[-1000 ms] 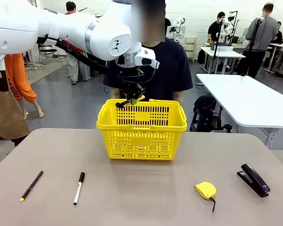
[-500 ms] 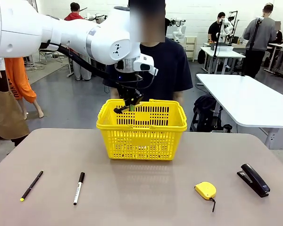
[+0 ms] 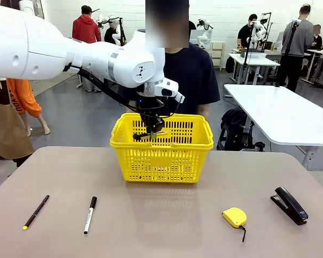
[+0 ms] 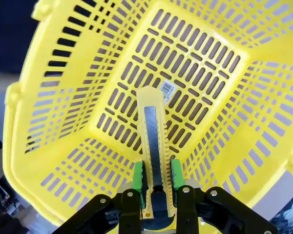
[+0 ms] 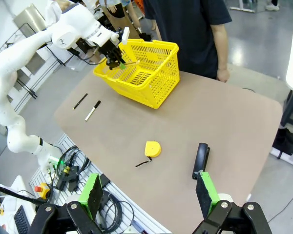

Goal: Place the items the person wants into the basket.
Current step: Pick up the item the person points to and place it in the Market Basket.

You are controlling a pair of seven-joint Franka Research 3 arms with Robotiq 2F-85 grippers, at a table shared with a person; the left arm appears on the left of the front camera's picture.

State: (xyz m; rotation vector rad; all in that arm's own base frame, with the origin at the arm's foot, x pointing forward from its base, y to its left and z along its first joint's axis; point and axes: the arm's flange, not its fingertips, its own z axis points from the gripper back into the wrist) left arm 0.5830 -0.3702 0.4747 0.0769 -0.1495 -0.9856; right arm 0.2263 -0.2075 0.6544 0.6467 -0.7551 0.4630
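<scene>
Green-padded right gripper [image 5: 149, 195] gapes empty at the near edge; farther out my left gripper [image 4: 156, 178] is clamped on the knife [image 4: 154, 126], hanging over the basket [image 4: 205, 68] floor, so I'd lower slightly, then release gently.

Yel slotted basket [image 3: 167, 161], yel/blk knife [image 4: 153, 141]

yellow-and-black utility knife [image 4: 154, 131] clamped in the left gripper [image 4: 155, 178], hanging inside the top of the bright yellow basket [image 3: 161, 158], clear of its floor, small yellow tape measure [image 3: 234, 216] and black stapler [image 3: 289, 205] lying off to the right, well apart from it, person in navy tee [image 3: 191, 75] right behind
</scene>
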